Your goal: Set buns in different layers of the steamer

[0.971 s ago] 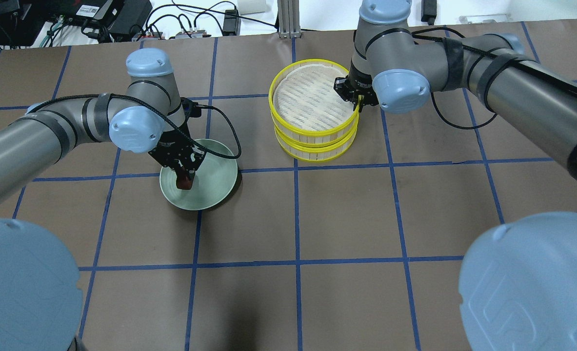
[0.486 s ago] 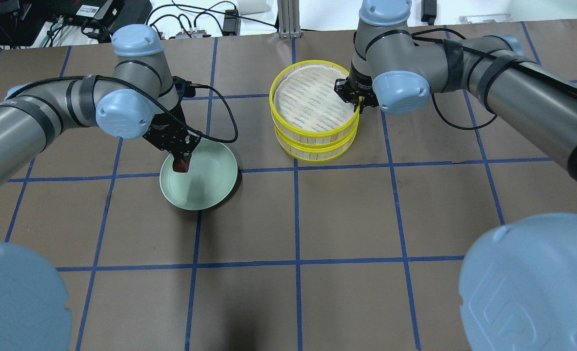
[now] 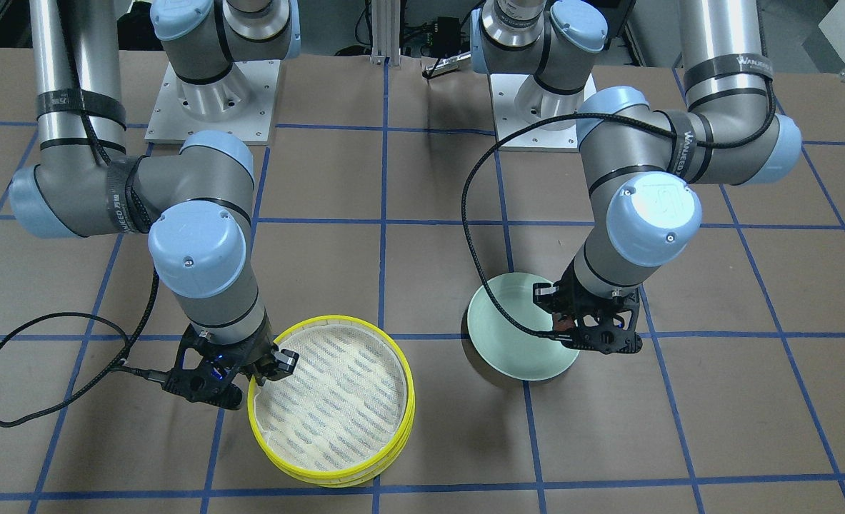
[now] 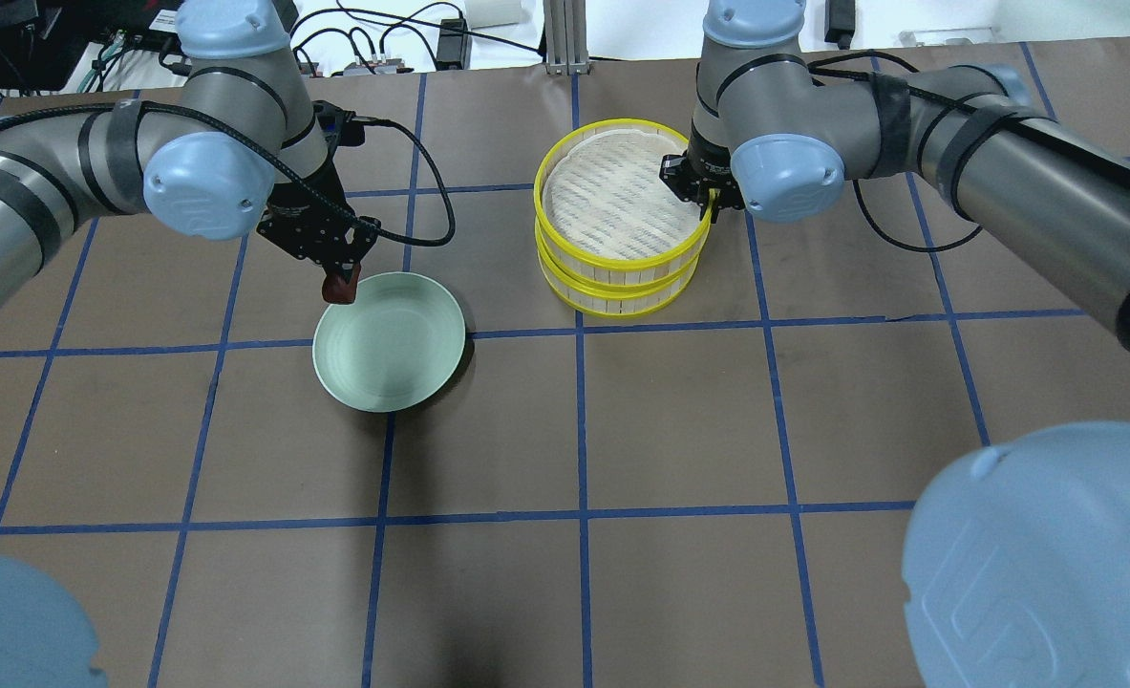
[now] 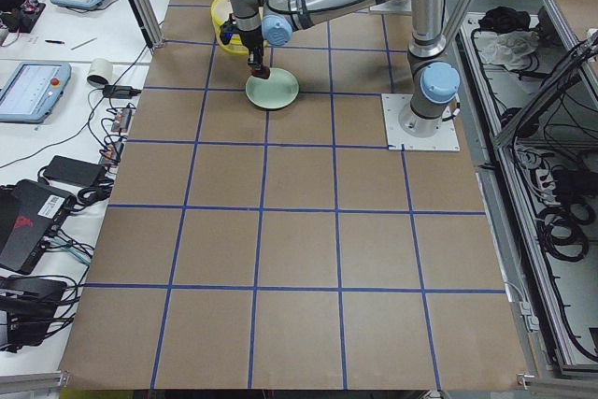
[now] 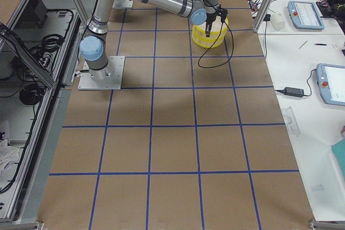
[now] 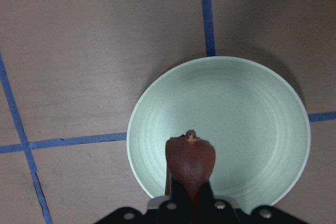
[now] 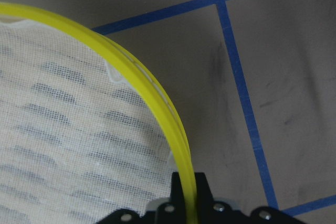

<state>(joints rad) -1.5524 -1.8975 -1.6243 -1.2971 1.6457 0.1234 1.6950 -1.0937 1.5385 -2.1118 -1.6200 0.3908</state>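
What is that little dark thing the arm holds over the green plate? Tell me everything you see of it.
A small oblong bun, dark reddish-brown, with smooth, slightly glossy skin and a tiny nub at its tip. The left gripper is shut on it, pinching one end. It appears lifted off the pale green plate, over the plate's edge, touching only the gripper.

One brown bun (image 4: 339, 286), two steamer trays (image 4: 619, 275), one green plate (image 4: 393, 349)

Left claw (image 4: 340, 279), right claw (image 4: 705, 203): both clamped.
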